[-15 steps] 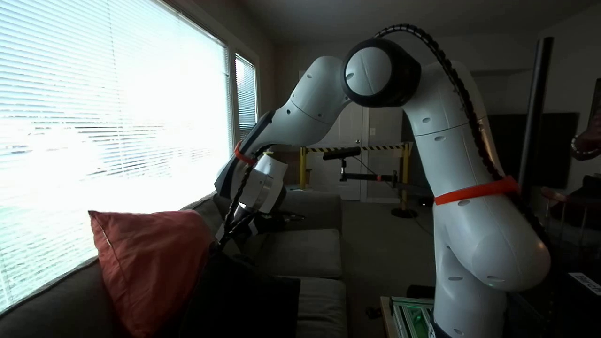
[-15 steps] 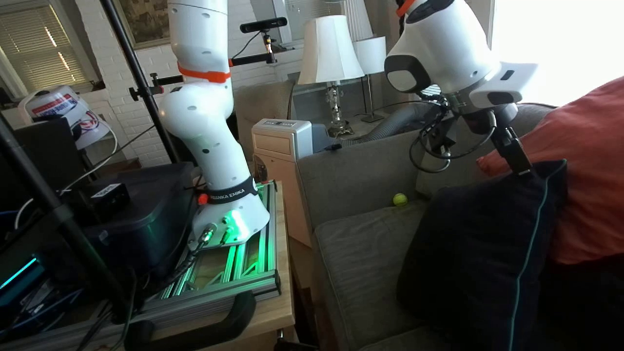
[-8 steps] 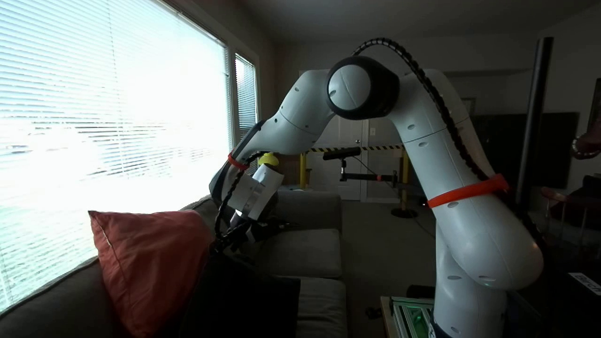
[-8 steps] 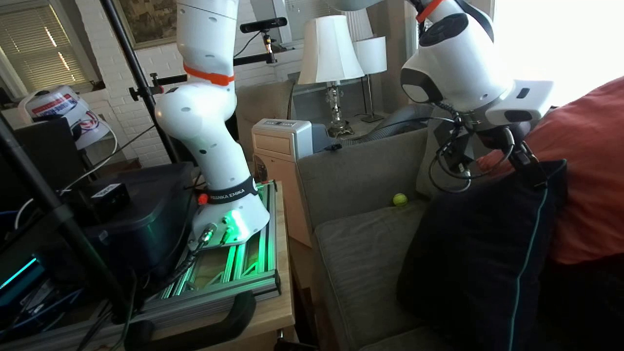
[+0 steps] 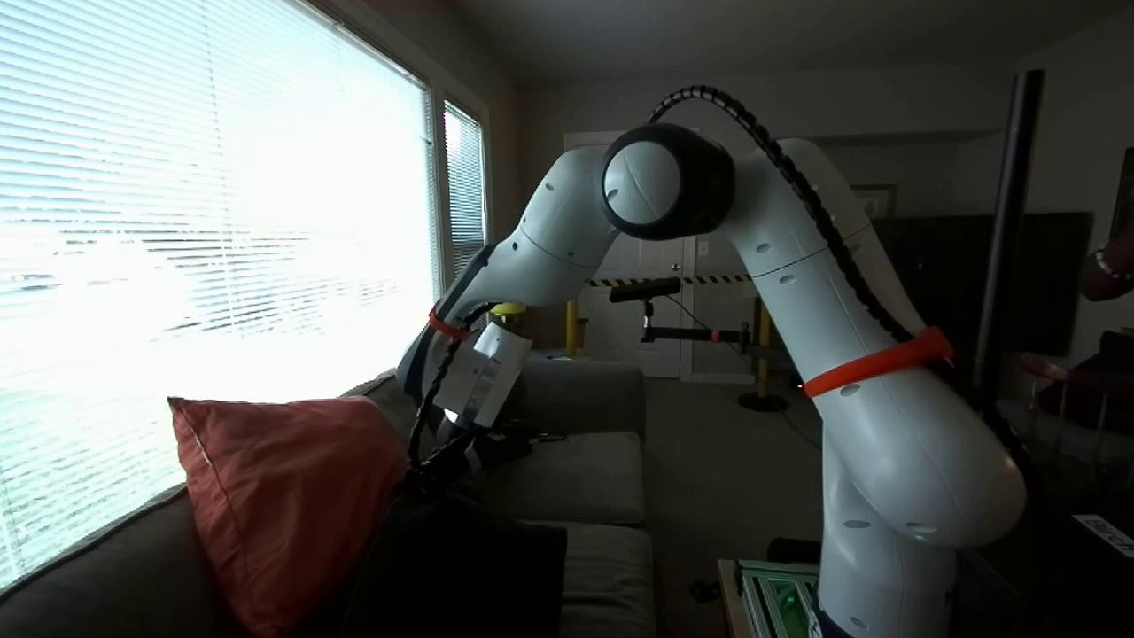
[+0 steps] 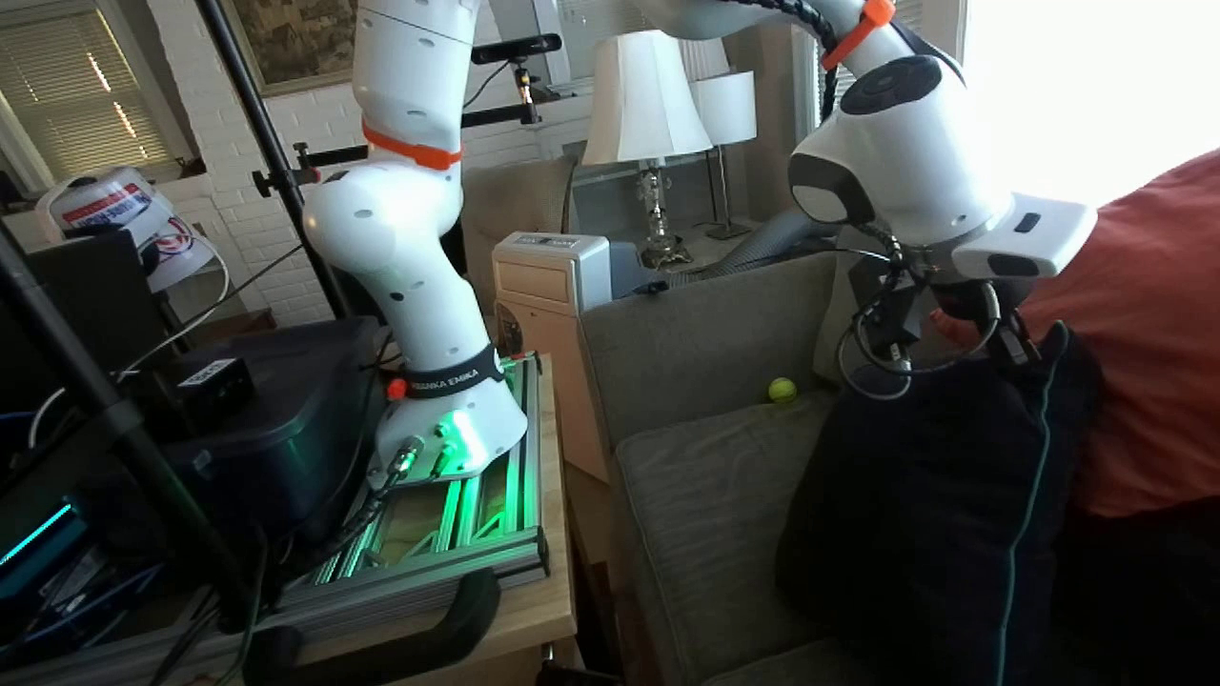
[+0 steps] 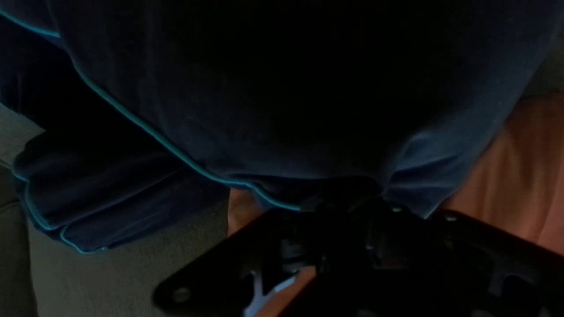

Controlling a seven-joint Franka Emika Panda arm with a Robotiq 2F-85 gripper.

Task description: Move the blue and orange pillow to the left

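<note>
One orange pillow (image 5: 283, 501) sits just beside the claw (image 7: 343, 198), which pinches the navy cushion (image 7: 264, 114) by its edge.

Both exterior views share the arm (image 5: 780, 235) and sofa (image 6: 724, 495) — from roughly opposite directions; the wrist view faces a navy cushion (image 7: 286, 132) — very close.
</note>
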